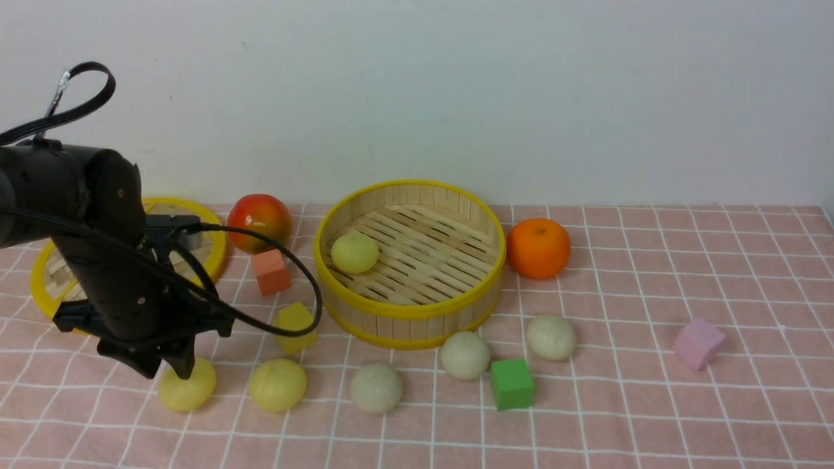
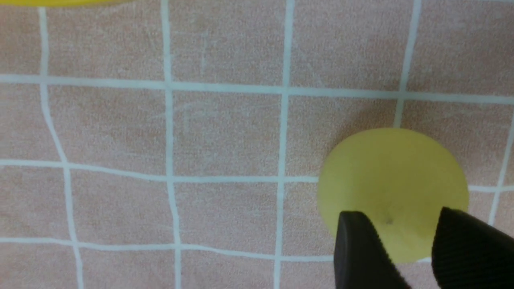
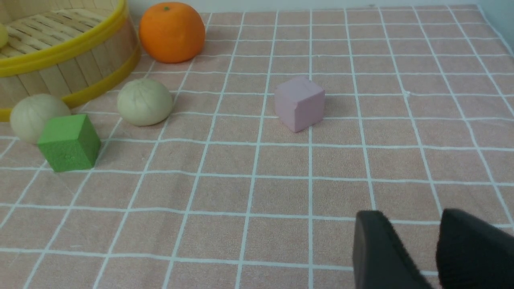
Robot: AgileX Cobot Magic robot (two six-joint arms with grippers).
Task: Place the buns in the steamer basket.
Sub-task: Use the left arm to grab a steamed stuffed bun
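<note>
The steamer basket (image 1: 410,311) stands mid-table with one pale yellow bun (image 1: 354,252) on its slatted floor. In front of it lie two more yellow buns (image 1: 189,389) (image 1: 277,385) and three off-white buns (image 1: 376,389) (image 1: 464,355) (image 1: 551,337). My left gripper (image 1: 166,370) hangs open just over the leftmost yellow bun (image 2: 391,180), one finger on each side of its top and a gap between them. The right gripper (image 3: 413,214) is open over bare cloth, with nothing between its fingers. It is out of the front view.
The flat lid (image 1: 220,241) lies behind my left arm. An apple (image 1: 260,220), an orange-red block (image 1: 271,271) and a yellow block (image 1: 294,324) sit left of the basket. An orange (image 1: 538,247), a green cube (image 1: 512,383) and a pink block (image 1: 698,342) are to its right.
</note>
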